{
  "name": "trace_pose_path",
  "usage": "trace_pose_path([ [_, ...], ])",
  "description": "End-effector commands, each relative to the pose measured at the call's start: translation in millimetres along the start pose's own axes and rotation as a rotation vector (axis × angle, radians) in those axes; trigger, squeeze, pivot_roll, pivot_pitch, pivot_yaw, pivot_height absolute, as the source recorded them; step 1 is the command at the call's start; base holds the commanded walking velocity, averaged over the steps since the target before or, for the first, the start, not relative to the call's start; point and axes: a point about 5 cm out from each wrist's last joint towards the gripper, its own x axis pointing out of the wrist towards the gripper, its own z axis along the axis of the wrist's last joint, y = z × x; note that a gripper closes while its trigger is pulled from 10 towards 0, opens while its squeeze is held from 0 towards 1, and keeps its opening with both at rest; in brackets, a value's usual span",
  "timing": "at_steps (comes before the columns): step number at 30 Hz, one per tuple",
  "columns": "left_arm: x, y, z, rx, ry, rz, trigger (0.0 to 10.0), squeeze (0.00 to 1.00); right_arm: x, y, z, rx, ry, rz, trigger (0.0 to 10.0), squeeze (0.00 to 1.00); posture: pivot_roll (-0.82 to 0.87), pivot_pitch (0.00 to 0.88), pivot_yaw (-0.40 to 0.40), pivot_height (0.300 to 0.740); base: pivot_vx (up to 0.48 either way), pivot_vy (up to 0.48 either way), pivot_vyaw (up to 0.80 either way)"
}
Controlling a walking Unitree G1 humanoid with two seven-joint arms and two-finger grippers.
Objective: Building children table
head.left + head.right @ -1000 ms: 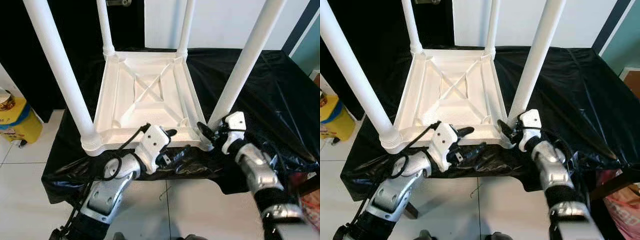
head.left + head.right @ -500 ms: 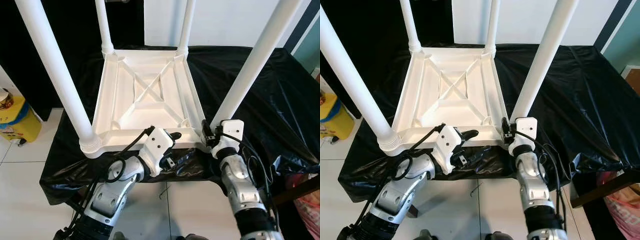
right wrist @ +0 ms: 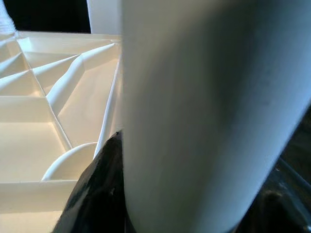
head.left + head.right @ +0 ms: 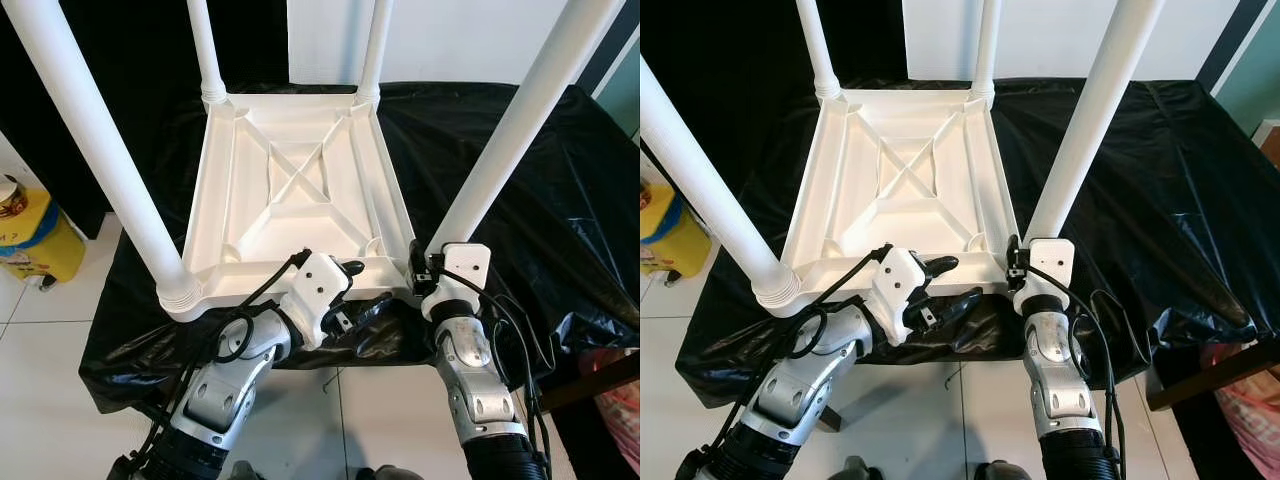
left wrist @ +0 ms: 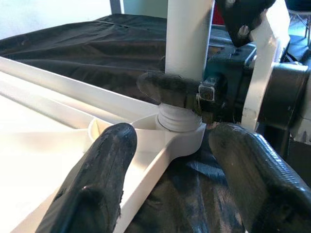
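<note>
1. The white children's table [image 4: 295,195] lies upside down on the black-covered worktop [image 4: 520,180], with all four legs standing up.
2. The right gripper [image 4: 420,272] clasps the base of the near right leg [image 4: 505,140], one finger [image 5: 170,90] on each side; it probably seats best if turned squarely in its socket [image 5: 180,127].
3. The left gripper [image 5: 172,167] straddles the near rim with fingers spread, well placed to steady the frame against twisting.
</note>
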Motion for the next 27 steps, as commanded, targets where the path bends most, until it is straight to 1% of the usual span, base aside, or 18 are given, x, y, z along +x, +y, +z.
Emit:
trace_pose_path([
  [1,1.3,-0.5,-2,-0.006,0.012,-0.028,10.0,0.0,-9.6,-2.6,-22,-0.022,0.1,0.026,10.0,1.0,-0.01,0.098,-0.016,0.74,0.0,0.0,0.0],
  [3,-0.4,0.6,0,-0.002,0.008,-0.037,10.0,0.0,-7.6,-9.7,-16,-0.019,0.064,0.051,10.0,1.0,-0.01,0.096,-0.009,0.74,0.0,0.0,0.0],
  [5,-1.4,1.2,1,0.0,0.007,-0.04,10.0,0.0,-6.7,-13.1,-13,-0.016,0.044,0.065,10.0,1.0,-0.01,0.096,-0.009,0.74,0.0,0.0,0.0],
  [7,-0.9,1.3,-1,0.003,0.015,-0.041,10.0,0.0,-6.8,-15.2,-11,-0.014,0.034,0.089,10.0,1.0,-0.01,0.093,-0.005,0.74,0.0,0.0,0.0],
  [8,1.2,1.1,-2,0.007,0.021,-0.042,10.0,0.0,-7.5,-19.3,-10,-0.015,0.021,0.121,10.0,1.0,-0.01,0.088,-0.006,0.74,0.0,0.0,0.0],
  [12,3.2,0.8,-1,0.008,0.015,-0.044,10.0,0.0,-8.6,-22.7,-9,-0.008,0.022,0.141,10.0,1.0,-0.01,0.082,-0.006,0.74,0.0,0.0,0.0],
  [14,4.1,1.2,1,0.012,0.009,-0.044,10.0,0.0,-10.8,-24.3,-6,-0.003,0.0,0.165,10.0,1.0,-0.01,0.08,-0.01,0.74,0.0,0.0,0.0],
  [15,3.7,1.9,1,0.014,0.007,-0.04,10.0,0.0,-13.8,-22.8,-4,-0.003,-0.02,0.188,10.0,0.0,-0.01,0.077,-0.018,0.74,0.0,0.0,0.0],
  [18,2.3,3.5,2,0.015,0.004,-0.027,10.0,0.0,-26.7,-16.5,1,0.0,-0.053,0.243,10.0,0.0,0.0,0.077,-0.032,0.74,0.0,0.0,0.0],
  [20,2.3,3.6,2,0.015,0.004,-0.025,10.0,0.0,-29.7,-16.2,1,0.0,-0.053,0.244,10.0,0.0,0.0,0.079,-0.033,0.74,0.0,0.0,0.0],
  [22,0.2,4.7,2,0.016,0.005,-0.013,10.0,0.0,-43.4,-16.7,1,0.007,-0.044,0.233,10.0,0.0,0.0,0.08,-0.037,0.74,0.0,0.0,0.0],
  [24,0.2,4.7,2,0.016,0.005,-0.013,10.0,0.0,-43.4,-16.7,1,0.007,-0.044,0.233,10.0,0.0,0.0,0.08,-0.037,0.74,0.0,0.0,0.0],
  [25,-1.3,6.0,1,0.014,0.005,-0.006,10.0,0.0,-50.1,-16.9,0,0.008,-0.033,0.238,10.0,0.0,-0.01,0.084,-0.039,0.74,0.0,0.0,0.0],
  [26,-1.3,6.0,1,0.014,0.005,-0.006,10.0,0.0,-50.1,-16.9,0,0.008,-0.033,0.238,10.0,0.0,-0.01,0.084,-0.039,0.74,0.0,0.0,0.0],
  [27,-4.1,10.9,0,0.012,0.009,0.015,10.0,0.0,-57.9,-16.3,-2,0.016,-0.011,0.257,10.0,0.0,-0.02,0.086,-0.039,0.74,0.0,0.0,0.0],
])
